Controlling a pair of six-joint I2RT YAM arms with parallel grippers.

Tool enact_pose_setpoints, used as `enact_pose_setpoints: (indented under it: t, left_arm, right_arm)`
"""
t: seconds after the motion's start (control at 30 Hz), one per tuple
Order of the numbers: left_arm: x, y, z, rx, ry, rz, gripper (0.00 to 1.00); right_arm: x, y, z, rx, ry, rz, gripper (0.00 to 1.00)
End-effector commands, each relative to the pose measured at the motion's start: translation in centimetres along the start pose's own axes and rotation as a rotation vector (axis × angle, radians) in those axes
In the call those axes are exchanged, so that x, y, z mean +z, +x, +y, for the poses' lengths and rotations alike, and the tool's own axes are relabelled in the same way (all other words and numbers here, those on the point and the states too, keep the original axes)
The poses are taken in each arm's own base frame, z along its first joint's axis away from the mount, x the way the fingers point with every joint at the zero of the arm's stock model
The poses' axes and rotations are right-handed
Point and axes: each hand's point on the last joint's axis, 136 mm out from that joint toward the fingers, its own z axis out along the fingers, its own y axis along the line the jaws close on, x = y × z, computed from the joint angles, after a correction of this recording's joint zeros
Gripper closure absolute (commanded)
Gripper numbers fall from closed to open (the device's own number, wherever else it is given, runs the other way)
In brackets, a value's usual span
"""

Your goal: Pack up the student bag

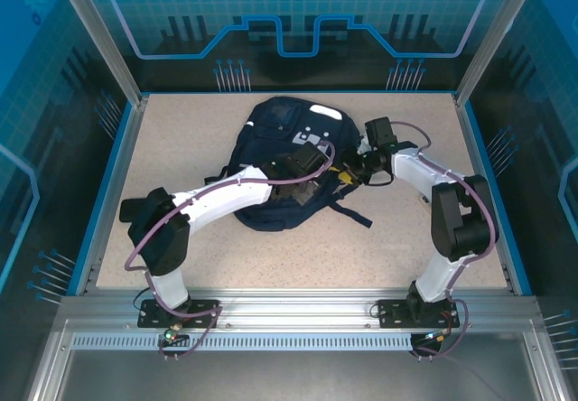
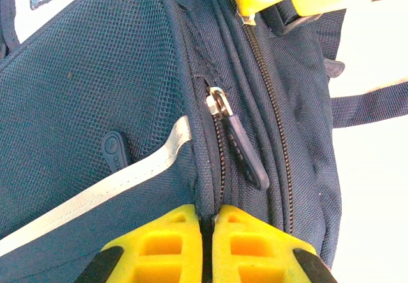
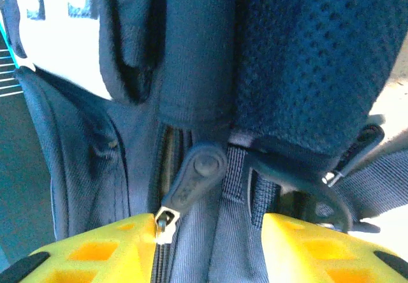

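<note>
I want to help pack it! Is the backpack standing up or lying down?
Lying down. From above, the student bag is spread flat on the table, its navy front facing up.

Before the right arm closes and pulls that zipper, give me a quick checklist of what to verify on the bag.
1. Left gripper clamped on the student bag seam: ok.
2. Right gripper closed on the zipper pull: not ok, jaws apart, the pull's end rests at one finger.
3. Webbing strap clear of the right jaws: not ok, it runs between them.
4. The student bag lies flat on the table: ok.
5. Compartment open or zipped: cannot tell.
</note>
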Motion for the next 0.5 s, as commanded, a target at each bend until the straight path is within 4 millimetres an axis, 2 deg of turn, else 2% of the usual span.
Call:
enact_pose_setpoints:
  t: [0.0,0.2,0.33,0.47]
  left_arm:
    - [-2.31,-1.99,0.41,-0.053,0.023,-0.095,1.0]
    - [-2.34,-1.92,0.31,-0.06,0.03,-0.098,1.0]
    - [-2.44,-1.97,0.33,-0.066,0.031,-0.103,1.0]
    - [-2.51,-1.89,0.27,-0.07,0.035,-0.106,1.0]
  right_arm:
    - [0.57,-0.68,1.98,-0.006,-0.043,-0.001,0.53]
    - [0.68,-1.33,2.06,-0.022,-0.034,-0.018,0.57]
    - [0.93,-1.21,1.9,-0.026,-0.032,-0.007,0.65]
    - [0.97,-0.95,1.72,-0.03,-0.041,0.003,0.6]
